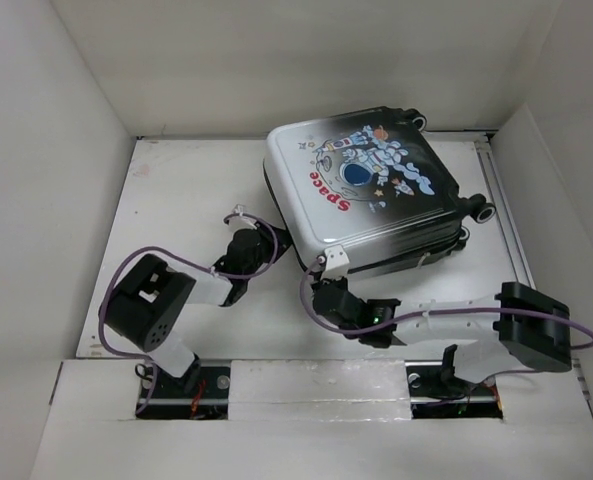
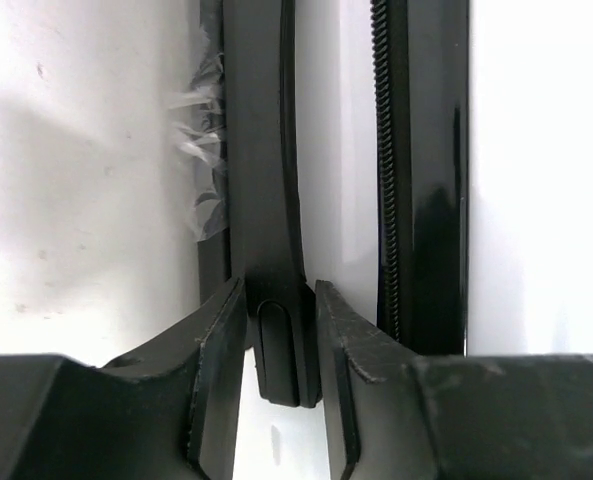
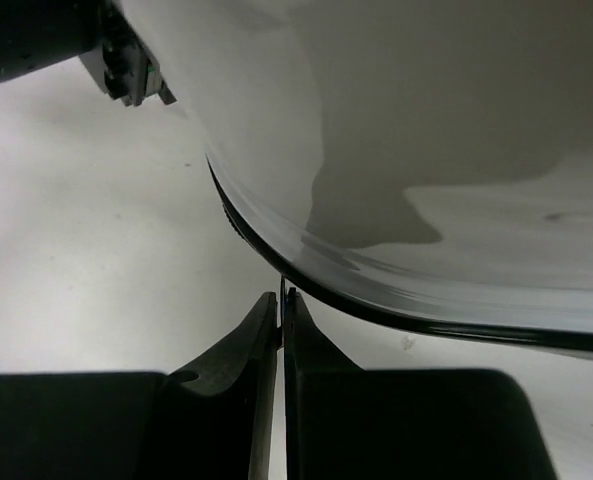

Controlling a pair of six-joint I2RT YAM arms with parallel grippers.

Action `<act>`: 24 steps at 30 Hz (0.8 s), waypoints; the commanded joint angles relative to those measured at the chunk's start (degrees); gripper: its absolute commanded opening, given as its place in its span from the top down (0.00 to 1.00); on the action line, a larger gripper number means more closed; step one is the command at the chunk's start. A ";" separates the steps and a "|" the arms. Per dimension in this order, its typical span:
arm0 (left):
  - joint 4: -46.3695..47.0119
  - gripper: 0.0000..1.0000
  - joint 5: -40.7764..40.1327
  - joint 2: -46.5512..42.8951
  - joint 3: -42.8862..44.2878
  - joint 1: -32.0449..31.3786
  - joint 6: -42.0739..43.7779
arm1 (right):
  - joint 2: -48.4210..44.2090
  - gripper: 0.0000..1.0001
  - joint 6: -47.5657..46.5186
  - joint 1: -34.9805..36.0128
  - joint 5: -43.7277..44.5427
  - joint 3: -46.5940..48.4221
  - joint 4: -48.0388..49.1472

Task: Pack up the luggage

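Observation:
The luggage (image 1: 376, 190) lies flat and closed at the back right of the table, astronaut print and red "Space" facing up. My left gripper (image 1: 267, 240) is at its left edge. In the left wrist view the fingers (image 2: 216, 350) are loosely on both sides of a black rounded pull tab (image 2: 281, 350) beside the zip teeth (image 2: 382, 150). My right gripper (image 1: 328, 270) is at the near-left corner. Its jaws (image 3: 281, 305) are shut, with a thin sliver of zip pull (image 3: 282, 293) pinched at the tips, just under the white shell (image 3: 426, 130).
White walls enclose the table (image 1: 176, 200) on the left, back and right. A rail (image 1: 506, 210) runs along the right edge near the wheels (image 1: 484, 211). Crumpled clear plastic (image 2: 201, 150) shows beside the luggage's left edge.

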 commanded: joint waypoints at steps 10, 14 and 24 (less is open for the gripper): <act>-17.16 0.21 -3.24 -25.95 -3.28 10.42 5.17 | -9.23 1.00 -5.02 -1.23 -20.85 -3.26 7.83; -16.78 0.12 4.91 -21.24 4.14 20.10 5.07 | -8.80 1.00 -6.17 -1.23 -31.72 -3.26 7.83; -39.00 0.16 22.06 21.29 61.33 26.09 14.36 | -20.90 0.29 -5.03 -1.76 -24.31 0.69 -13.04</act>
